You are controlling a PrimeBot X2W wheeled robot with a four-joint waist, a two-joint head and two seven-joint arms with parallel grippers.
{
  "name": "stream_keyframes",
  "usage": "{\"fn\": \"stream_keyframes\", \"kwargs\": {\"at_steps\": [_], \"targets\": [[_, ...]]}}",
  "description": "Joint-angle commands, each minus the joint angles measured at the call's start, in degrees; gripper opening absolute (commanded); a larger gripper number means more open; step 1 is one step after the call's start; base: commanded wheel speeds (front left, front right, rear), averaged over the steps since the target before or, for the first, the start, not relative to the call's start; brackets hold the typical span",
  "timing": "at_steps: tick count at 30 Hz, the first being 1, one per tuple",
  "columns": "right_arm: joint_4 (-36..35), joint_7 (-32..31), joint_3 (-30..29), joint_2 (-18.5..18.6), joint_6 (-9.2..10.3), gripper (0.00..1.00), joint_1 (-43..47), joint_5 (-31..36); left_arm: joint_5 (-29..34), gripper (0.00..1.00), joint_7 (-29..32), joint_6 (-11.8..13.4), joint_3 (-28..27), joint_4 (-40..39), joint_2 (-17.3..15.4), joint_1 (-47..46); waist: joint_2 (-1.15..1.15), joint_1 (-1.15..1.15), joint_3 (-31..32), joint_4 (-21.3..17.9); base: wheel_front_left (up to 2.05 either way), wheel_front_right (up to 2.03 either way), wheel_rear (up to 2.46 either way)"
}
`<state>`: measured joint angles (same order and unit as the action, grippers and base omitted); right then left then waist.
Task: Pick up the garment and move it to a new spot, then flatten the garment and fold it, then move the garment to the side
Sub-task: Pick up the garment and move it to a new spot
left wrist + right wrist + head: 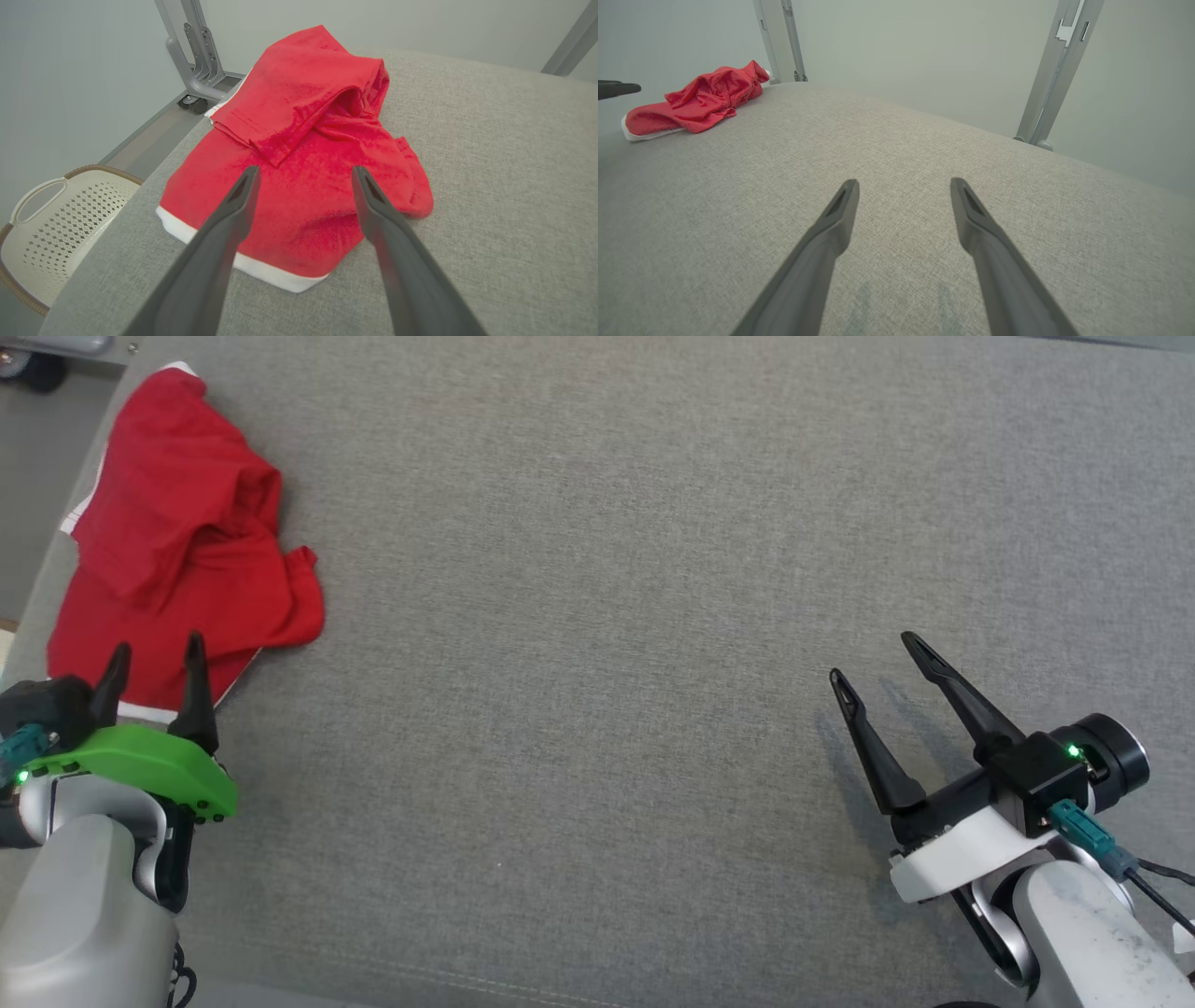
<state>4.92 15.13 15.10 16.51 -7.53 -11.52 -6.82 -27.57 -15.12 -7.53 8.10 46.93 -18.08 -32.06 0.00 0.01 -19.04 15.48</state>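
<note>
The left fingers (196, 695) are spread wide and hold nothing. Just ahead of their tips, the crumpled red garment (177, 541) lies on the grey worktop (607, 663). The right fingers (873, 751), equally spread and empty, are well apart from it.

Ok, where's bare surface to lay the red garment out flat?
The wide middle of the grey padded surface, between the red garment and the right gripper, is bare. The left edge is crowded: the crumpled garment lies there with the open left gripper pointing at it.
</note>
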Motion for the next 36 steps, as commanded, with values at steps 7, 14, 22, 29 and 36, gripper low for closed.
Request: {"fn": "stream_keyframes", "kwargs": {"at_steps": [7, 14, 22, 29, 36], "targets": [[-0.5, 0.0, -1.3, 0.5, 0.08, 1.0, -0.7, -0.3, -0.9, 1.0, 2.0, 1.4, 2.1, 14.5, 0.1, -7.9, 0.0, -0.01, -5.8, -7.4, 0.0, 0.0, 0.0], [0.2, 0.0, -1.7, -0.6, 0.09, 1.0, -0.5, -0.8, -2.6, 0.0, 2.5, 1.4, 1.6, 22.6, 2.1, -9.2, 0.0, -0.01, -5.2, -9.6, 0.0, 0.0, 0.0], [1.7, 0.0, -1.1, -4.7, 0.08, 1.0, -0.1, -2.2, -0.3, 0.0, 0.2, 0.1, 4.0, 17.7, 1.7, -7.1, 0.0, -0.01, -0.3, -11.7, 0.0, 0.0, 0.0], [3.4, 0.0, -0.5, -8.4, 0.08, 1.0, 0.6, -3.3, 2.1, 0.0, 0.0, 0.0, 6.5, 5.4, 3.9, -3.3, 0.0, -0.01, 3.6, -14.9, 0.0, 0.0, 0.0], [4.4, 0.0, -1.1, -10.0, 0.08, 1.0, 1.0, -3.8, 1.5, 0.0, 0.0, 0.0, 15.7, -2.2, 7.4, -0.6, 0.0, -0.01, 5.8, -20.6, 0.0, 0.0, 0.0]]}}
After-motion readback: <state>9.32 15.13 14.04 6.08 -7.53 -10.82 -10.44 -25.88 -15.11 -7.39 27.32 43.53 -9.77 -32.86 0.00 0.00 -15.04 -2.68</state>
